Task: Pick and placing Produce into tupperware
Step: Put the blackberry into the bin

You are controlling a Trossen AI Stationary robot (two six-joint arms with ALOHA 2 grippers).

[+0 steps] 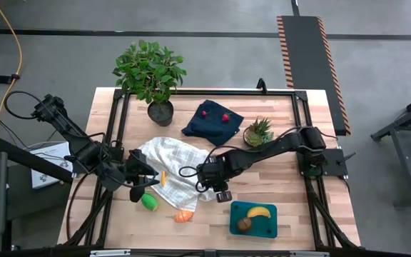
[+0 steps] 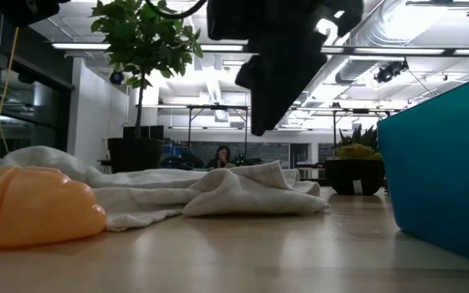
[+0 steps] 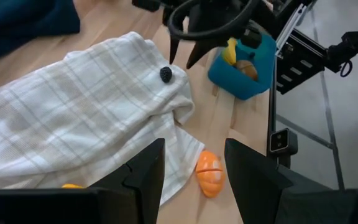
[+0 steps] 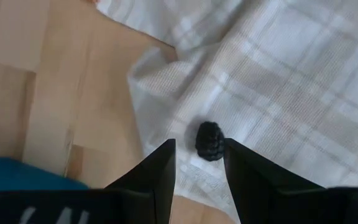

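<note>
- The teal container [image 1: 254, 220] sits near the desk's [image 1: 298, 193] front edge, toward its right corner, with a yellow banana [image 1: 258, 212] and a brown round fruit [image 1: 243, 225] inside.
- Left of it along the front edge lie an orange piece [image 1: 183, 215] and a green piece [image 1: 149, 203], apart from each other.
- The right hand [image 4: 197, 162] hangs over the near corner of the checked cloth [image 1: 177, 168], its fingers spread, with a small dark berry [image 4: 209, 140] on the cloth just past their tips, untouched.
- The left hand [image 3: 191, 165] hovers over the cloth's left part, fingers spread and holding nothing.
- Only the wrist views show the dark berry; from above the right arm covers it.
- A thin orange bit [image 1: 163, 178] shows on the cloth from above; what it is cannot be made out.
- From desk level the container is cut off at the frame edge and its contents are hidden.
- Toward the back edge, two red berries [image 1: 215, 114] rest on a dark navy cloth [image 1: 211, 121], beside a small spiky plant [image 1: 258, 131]; a large leafy plant [image 1: 150, 71] stands at the back left.
</note>
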